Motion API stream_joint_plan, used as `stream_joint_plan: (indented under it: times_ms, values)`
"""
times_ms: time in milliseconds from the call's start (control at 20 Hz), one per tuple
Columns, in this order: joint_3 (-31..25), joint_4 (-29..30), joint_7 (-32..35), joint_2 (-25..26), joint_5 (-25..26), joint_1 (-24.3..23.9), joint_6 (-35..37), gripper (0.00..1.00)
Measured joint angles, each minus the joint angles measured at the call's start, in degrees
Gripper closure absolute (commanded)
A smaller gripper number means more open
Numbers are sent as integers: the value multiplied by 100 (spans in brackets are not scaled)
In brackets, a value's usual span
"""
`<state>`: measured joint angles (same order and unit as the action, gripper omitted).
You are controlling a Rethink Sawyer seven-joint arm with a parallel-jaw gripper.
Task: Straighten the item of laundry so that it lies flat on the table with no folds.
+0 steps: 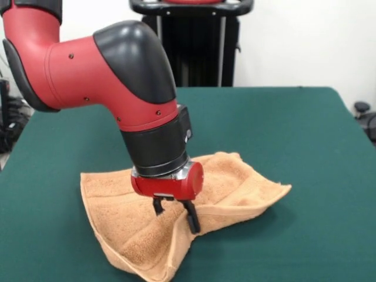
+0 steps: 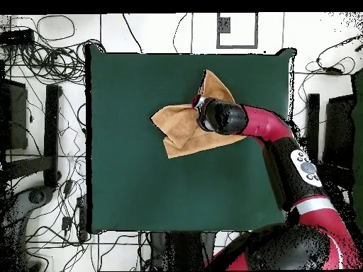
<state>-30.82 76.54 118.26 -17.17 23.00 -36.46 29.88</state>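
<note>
The orange-tan towel lies crumpled on the green table, near the centre, toward the front edge. A raised fold runs through its middle, its right corner juts out, and its front corner is doubled over. My gripper points down onto the towel's middle, its two fingers apart and resting at the raised fold. In the overhead view the towel lies right of centre in the table's upper half, with one corner pointing toward the top edge. The wrist hides the gripper there.
The red and black arm leans in over the towel from the upper left of the front view. The black pedestal stands behind the table. Cables lie on the floor around the table.
</note>
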Motion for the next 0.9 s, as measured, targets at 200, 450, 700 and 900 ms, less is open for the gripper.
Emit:
stream_joint_plan:
  times_ms: [200,450,700,900]
  values:
    - [-143,-1,0,-14,-48,-74,113,0]
    - [-246,11,0,-70,-87,-161,185,0]
    - [-251,65,0,-226,-87,-188,186,0]
    - [-252,129,0,-420,-86,-189,185,0]
